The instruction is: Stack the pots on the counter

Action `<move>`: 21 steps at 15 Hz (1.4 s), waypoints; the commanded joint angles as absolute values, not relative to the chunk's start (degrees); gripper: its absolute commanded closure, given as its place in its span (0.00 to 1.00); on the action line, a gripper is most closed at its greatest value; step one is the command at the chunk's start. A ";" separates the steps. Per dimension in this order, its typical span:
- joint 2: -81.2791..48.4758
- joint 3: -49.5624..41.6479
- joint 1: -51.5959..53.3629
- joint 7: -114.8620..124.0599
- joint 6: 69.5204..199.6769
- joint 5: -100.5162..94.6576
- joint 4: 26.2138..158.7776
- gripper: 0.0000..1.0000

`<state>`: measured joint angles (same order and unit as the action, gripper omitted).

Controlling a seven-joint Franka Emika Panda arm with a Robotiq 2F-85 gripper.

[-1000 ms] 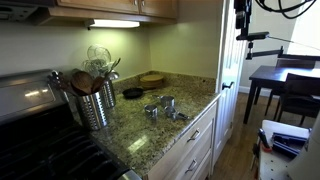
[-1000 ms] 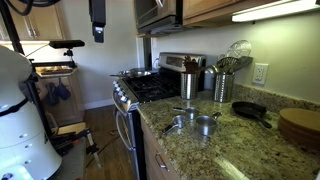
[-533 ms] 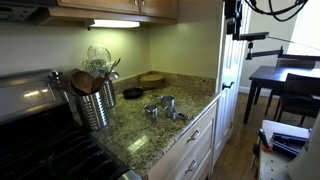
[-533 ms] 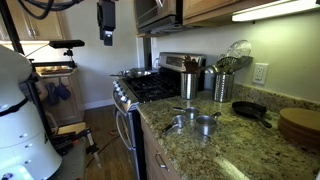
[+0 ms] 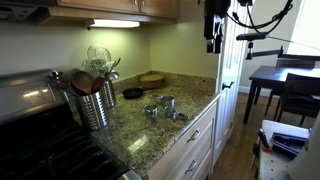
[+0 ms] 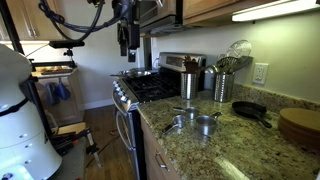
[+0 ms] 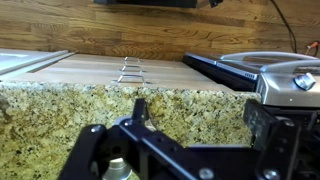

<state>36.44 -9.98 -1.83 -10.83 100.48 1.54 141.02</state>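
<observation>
Table: speckled granite table (image 5: 150, 138) over white drawers, seen in both exterior views (image 6: 205, 158); in the wrist view it fills the middle band (image 7: 150, 108).
Stove: a range (image 6: 150, 88) stands at the table's end, at 9 o'clock from the pots in that exterior view.
Arm: the arm (image 5: 212, 12) reaches in from above with its last links hanging straight down, high above the floor, off the table's edge.
Claw: the claw (image 5: 212, 45) points downward and is released, with the fingers (image 7: 92, 150) spread wide apart in the wrist view.
Claw place: at about 1 o'clock from the pots in an exterior view (image 5: 212, 45); between 10 and 11 o'clock from them in an exterior view (image 6: 126, 50), well apart.
Canister: a ribbed steel canister (image 5: 96, 106) of utensils sits at 9 o'clock from the pots.
Pots: the three shiny pots (image 5: 152, 110) stand side by side on the table near its front edge (image 6: 206, 124), not stacked; I cannot tell whether they touch.
Change: since a second ago the arm has swung sideways toward the table, the claw staying released; the pots have not moved.
</observation>
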 commanded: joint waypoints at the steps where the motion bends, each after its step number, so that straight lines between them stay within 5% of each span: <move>1: 33.45 -10.16 -3.02 -12.66 106.84 0.63 144.26 0.00; 21: 17.70 -9.42 -2.66 -14.15 117.63 2.53 142.58 0.00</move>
